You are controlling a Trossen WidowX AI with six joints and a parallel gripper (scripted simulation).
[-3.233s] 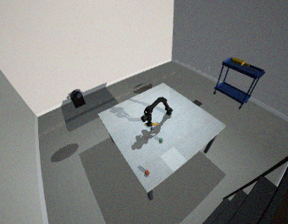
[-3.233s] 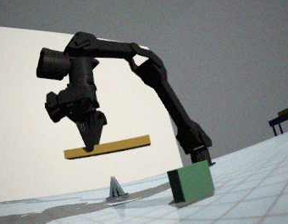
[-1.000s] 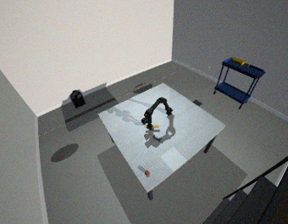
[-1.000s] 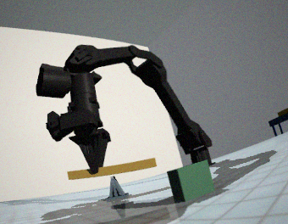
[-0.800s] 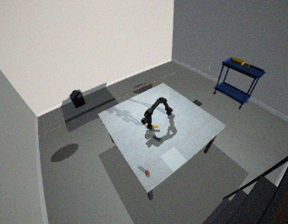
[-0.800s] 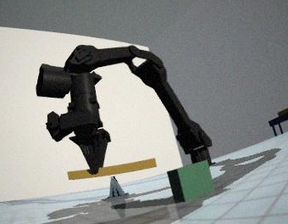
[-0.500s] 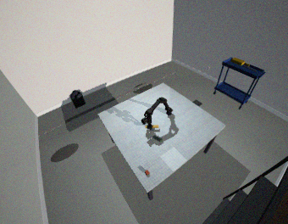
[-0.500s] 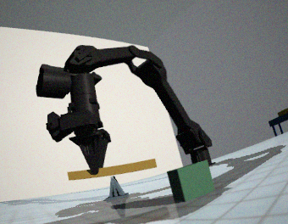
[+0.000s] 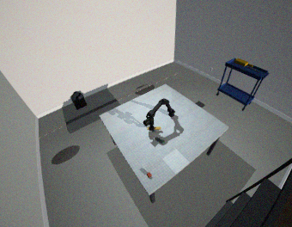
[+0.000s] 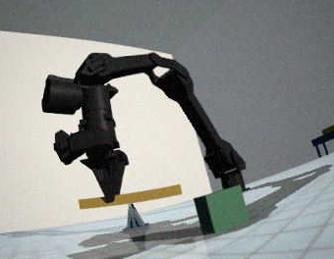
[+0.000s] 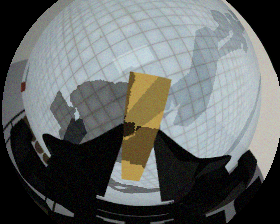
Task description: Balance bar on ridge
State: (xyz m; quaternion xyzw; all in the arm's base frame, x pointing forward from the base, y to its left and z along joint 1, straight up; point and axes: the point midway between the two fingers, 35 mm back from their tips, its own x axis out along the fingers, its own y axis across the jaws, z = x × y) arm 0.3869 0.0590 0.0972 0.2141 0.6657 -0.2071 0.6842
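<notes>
The yellow bar (image 9: pixel 156 128) (image 10: pixel 151 193) (image 11: pixel 149 100) is held above the table (image 9: pixel 124 126), roughly parallel to its top in the exterior view. My gripper (image 10: pixel 110 198) (image 11: pixel 139 130) is shut on the bar, left of its middle in that view. The small grey ridge (image 10: pixel 135 219) stands on the table below the bar's middle part as seen there. A very thin gap seems to show between the ridge's top and the bar; contact is hard to judge. In the wrist view the bar runs between the fingers and the ridge cannot be made out.
A green block (image 10: pixel 224 210) stands on the table right of the ridge in the exterior view. A small red object (image 9: pixel 149 174) lies near the table's front corner, with a pale square (image 9: pixel 176 161) nearby. A blue cart (image 9: pixel 240 95) stands away from the table.
</notes>
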